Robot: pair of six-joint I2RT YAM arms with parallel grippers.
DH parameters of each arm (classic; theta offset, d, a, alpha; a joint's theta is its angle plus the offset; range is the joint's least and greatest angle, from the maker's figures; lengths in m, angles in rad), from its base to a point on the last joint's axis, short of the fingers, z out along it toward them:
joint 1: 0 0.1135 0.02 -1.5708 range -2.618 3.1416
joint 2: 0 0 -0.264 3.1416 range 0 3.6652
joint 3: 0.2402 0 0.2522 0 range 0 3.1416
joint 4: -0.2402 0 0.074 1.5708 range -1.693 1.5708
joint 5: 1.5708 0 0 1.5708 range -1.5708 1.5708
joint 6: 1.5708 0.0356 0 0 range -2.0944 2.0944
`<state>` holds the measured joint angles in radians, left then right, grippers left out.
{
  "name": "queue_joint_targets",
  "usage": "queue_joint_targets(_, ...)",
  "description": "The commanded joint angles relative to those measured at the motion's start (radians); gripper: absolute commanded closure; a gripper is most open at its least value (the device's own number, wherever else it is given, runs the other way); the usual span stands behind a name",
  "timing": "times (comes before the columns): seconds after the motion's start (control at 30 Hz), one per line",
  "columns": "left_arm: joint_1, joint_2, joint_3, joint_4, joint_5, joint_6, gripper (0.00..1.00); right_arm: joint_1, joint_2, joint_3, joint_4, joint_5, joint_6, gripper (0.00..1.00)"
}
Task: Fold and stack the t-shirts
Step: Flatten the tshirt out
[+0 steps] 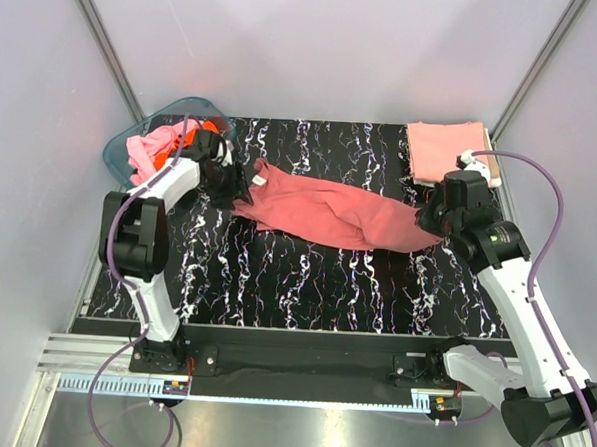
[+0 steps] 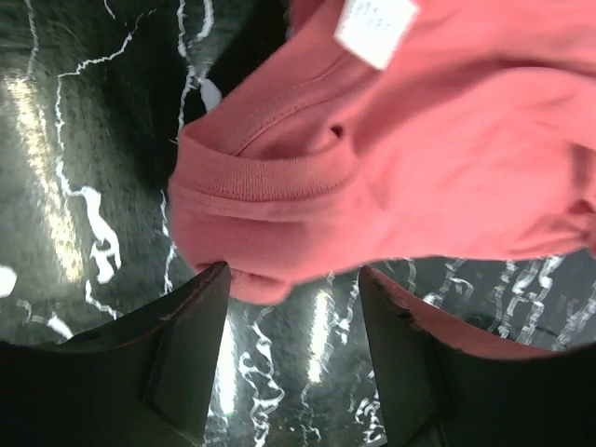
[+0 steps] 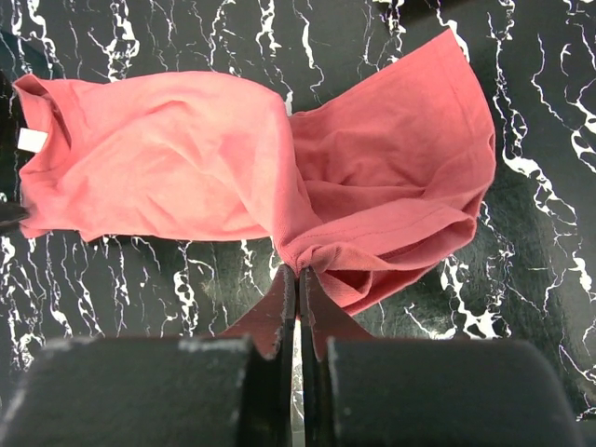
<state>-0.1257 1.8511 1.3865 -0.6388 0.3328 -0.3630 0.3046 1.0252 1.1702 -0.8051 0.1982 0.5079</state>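
The brick-red t-shirt [image 1: 329, 213] lies strung out across the bench's middle, not yet folded. The right gripper [image 3: 300, 275] pinches its hem near the right edge. The left gripper [image 2: 293, 276] stands spread at the collar (nothing gripped). Next, I judge, it must close there to spread the cloth.

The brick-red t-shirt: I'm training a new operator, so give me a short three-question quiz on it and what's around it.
1. True or false: the right jaws are shut on the brick-red t-shirt.
2. Where does the folded salmon-pink t-shirt lie? A) at the far right corner of the table; B) in the tub; C) under the left arm.
3. Fill in: the left jaws stand ____ by the collar.
Key: 1 true; 2 A; 3 open.
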Motion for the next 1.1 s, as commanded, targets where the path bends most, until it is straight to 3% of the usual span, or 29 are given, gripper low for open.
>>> queue_joint_targets(0.0,-0.011,0.039,0.06,0.018,-0.07,0.01,0.37,-0.002,0.002,-0.014,0.067,0.018,-0.012,1.0)
queue_joint_targets(0.1,-0.02,0.086,0.094,0.017,-0.106,0.012,0.36,-0.002,0.047,0.003,0.073,0.023,0.014,1.0)
queue_joint_targets(0.23,-0.02,0.137,0.192,0.018,-0.005,0.003,0.79,-0.004,0.108,0.066,0.135,0.036,0.011,1.0)
queue_joint_targets(0.27,-0.019,0.134,0.222,0.016,0.018,-0.013,0.96,-0.007,0.13,0.094,0.145,0.053,-0.005,1.0)
queue_joint_targets(0.3,-0.02,0.119,0.293,0.008,0.038,-0.022,1.0,-0.019,0.183,0.13,0.159,0.069,-0.017,1.0)
queue_joint_targets(0.37,-0.018,0.102,0.388,-0.012,0.043,-0.045,1.0,-0.044,0.242,0.264,0.17,0.125,-0.049,1.0)
queue_joint_targets(0.47,-0.019,0.071,0.656,-0.082,0.014,-0.062,1.0,-0.139,0.347,0.468,0.17,0.123,-0.068,1.0)
queue_joint_targets(0.63,-0.014,-0.01,0.77,-0.093,0.032,-0.077,1.0,-0.239,0.417,0.719,0.162,0.148,-0.107,1.0)
queue_joint_targets(0.73,-0.012,-0.099,0.651,-0.096,0.023,-0.064,1.0,-0.243,0.385,0.723,0.149,0.15,-0.131,1.0)
queue_joint_targets(0.87,-0.014,-0.251,0.348,-0.094,-0.047,-0.021,1.0,-0.243,0.285,0.577,0.141,0.121,-0.12,1.0)
queue_joint_targets(1.07,-0.012,-0.415,0.145,-0.096,-0.068,0.001,1.0,-0.243,0.165,0.407,0.118,0.113,-0.082,1.0)
